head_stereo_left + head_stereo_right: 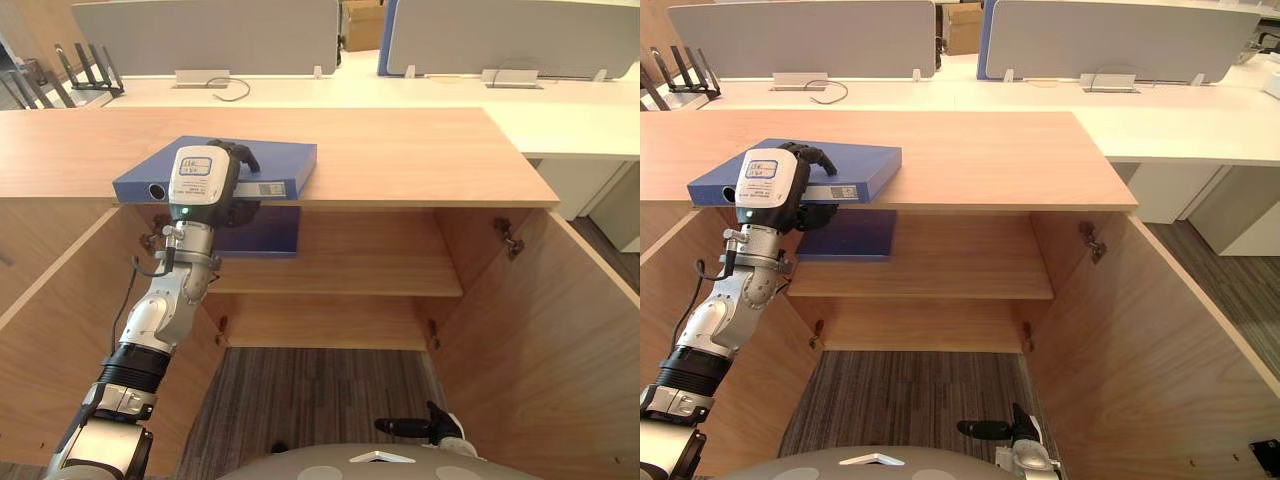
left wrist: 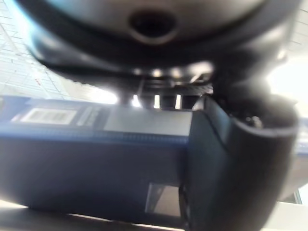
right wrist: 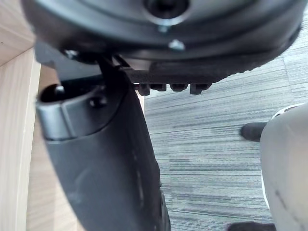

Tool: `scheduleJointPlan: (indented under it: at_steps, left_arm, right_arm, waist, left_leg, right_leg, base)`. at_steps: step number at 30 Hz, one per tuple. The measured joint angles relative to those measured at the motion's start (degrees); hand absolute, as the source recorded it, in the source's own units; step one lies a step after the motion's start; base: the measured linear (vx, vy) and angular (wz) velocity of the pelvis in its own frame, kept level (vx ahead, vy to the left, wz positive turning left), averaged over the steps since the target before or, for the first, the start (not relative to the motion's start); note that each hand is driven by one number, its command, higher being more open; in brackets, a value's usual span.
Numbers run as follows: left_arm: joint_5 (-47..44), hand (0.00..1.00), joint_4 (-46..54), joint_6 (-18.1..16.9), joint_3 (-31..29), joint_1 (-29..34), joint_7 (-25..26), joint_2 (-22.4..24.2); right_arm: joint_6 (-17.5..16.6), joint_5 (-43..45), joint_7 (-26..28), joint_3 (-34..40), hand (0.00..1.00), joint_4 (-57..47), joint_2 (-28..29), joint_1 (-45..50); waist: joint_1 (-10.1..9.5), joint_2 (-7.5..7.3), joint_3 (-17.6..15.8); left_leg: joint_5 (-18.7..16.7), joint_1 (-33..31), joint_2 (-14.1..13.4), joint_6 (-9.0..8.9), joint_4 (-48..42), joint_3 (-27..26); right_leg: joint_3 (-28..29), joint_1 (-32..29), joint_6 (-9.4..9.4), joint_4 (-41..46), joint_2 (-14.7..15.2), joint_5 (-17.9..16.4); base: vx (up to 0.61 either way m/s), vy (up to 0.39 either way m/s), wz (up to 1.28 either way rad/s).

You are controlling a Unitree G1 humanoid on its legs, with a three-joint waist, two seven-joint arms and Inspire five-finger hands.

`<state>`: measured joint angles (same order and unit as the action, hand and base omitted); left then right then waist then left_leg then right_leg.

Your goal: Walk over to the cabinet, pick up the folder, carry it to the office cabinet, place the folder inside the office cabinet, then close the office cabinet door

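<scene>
Right hand: hung low before the open cabinet; whether it is open or closed cannot be told.
Left hand: clamped on the blue folder, fingers laid over the cover, thumb pressed under the overhanging edge.
Folder: laid flat on the cabinet top, near edge jutting past the front.
Step in hand: the lift, best made level so the far end is not dragged.
Upper shelf: a flat blue item is seen.
</scene>
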<state>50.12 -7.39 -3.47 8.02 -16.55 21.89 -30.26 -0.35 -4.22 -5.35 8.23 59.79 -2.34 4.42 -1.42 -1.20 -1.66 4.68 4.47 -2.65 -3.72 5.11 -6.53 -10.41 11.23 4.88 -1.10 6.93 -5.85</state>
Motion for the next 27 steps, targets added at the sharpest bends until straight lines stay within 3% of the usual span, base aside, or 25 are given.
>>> scheduleJointPlan:
  at_steps: [7,10,13,15,18,27]
  left_arm:
    - [-0.09,0.00,3.10,0.48,-0.01,1.23,-0.55,0.07]
    - [-0.30,0.00,11.79,0.09,0.13,6.79,-1.15,1.13]
    - [-1.20,0.00,21.28,-1.91,0.26,12.82,-1.37,6.33]
    - [-6.00,0.00,26.46,-3.80,0.67,15.72,-1.50,11.70]
    - [-14.91,0.00,29.42,-5.16,0.49,16.64,-1.50,15.22]
    - [-43.01,0.00,36.29,-5.66,-3.78,20.08,-2.57,19.22]
  right_arm:
    - [0.01,-0.04,-0.01,0.04,1.00,0.06,0.00,-0.05]
    - [0.00,-0.05,-0.01,0.33,1.00,0.18,0.00,-0.12]
    - [0.05,-0.13,-0.02,1.57,1.00,1.96,0.00,-0.39]
    - [0.05,-0.18,-0.07,2.58,1.00,3.31,-0.02,-0.79]
    - [0.05,-0.16,-0.19,3.01,1.00,3.59,-0.06,-0.87]
    - [0.07,0.03,-0.19,0.03,1.00,4.01,-0.32,-1.91]
  waist:
    - [-0.05,-0.21,-0.14]
    - [-0.08,-0.45,-0.60]
    - [-0.63,-0.85,-0.88]
    - [-1.20,-0.86,-0.89]
    - [-1.38,-0.81,-0.87]
    - [-1.62,-0.83,-0.82]
  left_leg:
    - [-0.02,0.03,0.08,-0.02,-0.03,0.34]
    - [-0.05,-0.05,0.10,0.02,-0.18,0.43]
    - [-0.04,-0.24,0.18,0.02,-0.19,0.65]
    - [0.00,-0.48,0.19,0.08,-0.20,0.74]
    - [0.23,-0.87,0.21,0.35,-0.21,1.24]
    - [0.38,-0.85,0.23,0.56,-0.25,1.26]
  right_leg:
    - [-0.35,0.29,0.00,-0.17,0.02,0.00]
    - [-0.29,0.26,0.00,-0.18,0.09,0.00]
    - [-0.26,0.20,0.00,-0.15,0.08,0.00]
    - [-0.14,-0.06,-0.01,-0.01,0.02,-0.01]
    - [-0.38,-0.28,-0.02,0.16,-0.06,-0.01]
    - [-0.27,-0.49,-0.04,0.69,-0.01,-0.01]
  base:
    - [0.00,-0.003,0.01]
    - [0.00,0.000,0.00]
    - [0.00,0.000,0.04]
    - [0.00,0.000,0.00]
    - [0.00,-0.003,0.05]
    - [-0.01,-0.006,0.01]
